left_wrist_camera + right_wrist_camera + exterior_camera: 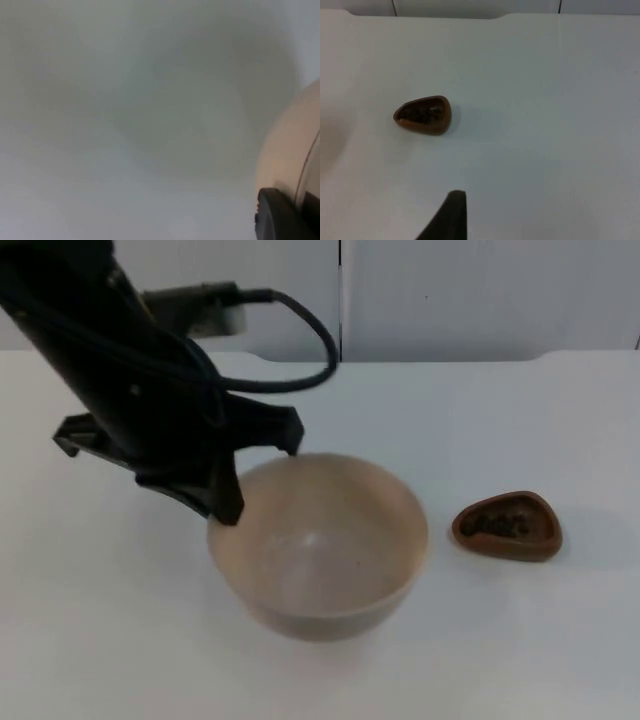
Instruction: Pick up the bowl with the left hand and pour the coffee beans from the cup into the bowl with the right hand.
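In the middle of the top view, a big tan bowl (318, 545) is held upright above the white table (90, 640). The left gripper (262, 480) is at the bowl's upper left rim, one finger (226, 502) outside and one over the edge. It squeezes the rim. To the right, well apart from the bowl, sits a small brown cup (507, 526) holding dark coffee beans (499, 525). Its long side runs left to right, with the narrow end pointing left. The right gripper (447, 217) waits above the table near the cup; its fingers stand open.
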You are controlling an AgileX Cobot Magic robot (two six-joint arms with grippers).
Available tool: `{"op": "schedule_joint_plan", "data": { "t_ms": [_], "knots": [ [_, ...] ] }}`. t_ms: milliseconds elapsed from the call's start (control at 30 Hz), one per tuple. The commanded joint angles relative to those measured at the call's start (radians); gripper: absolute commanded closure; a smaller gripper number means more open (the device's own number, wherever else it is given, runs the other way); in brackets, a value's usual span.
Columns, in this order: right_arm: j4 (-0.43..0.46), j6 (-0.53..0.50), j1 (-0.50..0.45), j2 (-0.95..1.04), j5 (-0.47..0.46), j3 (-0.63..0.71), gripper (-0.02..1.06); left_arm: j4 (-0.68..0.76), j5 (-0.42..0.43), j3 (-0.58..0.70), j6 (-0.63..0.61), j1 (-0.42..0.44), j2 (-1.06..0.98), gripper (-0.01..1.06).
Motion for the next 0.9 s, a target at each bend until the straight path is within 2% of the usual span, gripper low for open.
{"op": "schedule_joint_plan", "data": {
  "t_ms": [0, 467, 667, 867],
  "knots": [
    [-0.005, -0.009, -0.005, -0.003, -0.006, 0.003, -0.01, 0.005, 0.003, -0.021, -0.016, -0.026, 0.022, 1.05],
    [-0.003, -0.009, -0.005, -0.003, -0.006, 0.003, -0.01, 0.009, 0.007, -0.021, -0.016, -0.038, 0.027, 1.05],
    [-0.003, -0.009, -0.005, -0.003, -0.006, 0.003, -0.01, 0.009, 0.055, -0.021, 0.037, -0.038, 0.027, 1.05],
    [-0.003, -0.009, -0.005, -0.003, -0.006, 0.003, -0.01, -0.109, 0.031, -0.021, 0.039, -0.036, 0.027, 1.05]
  ]
}}
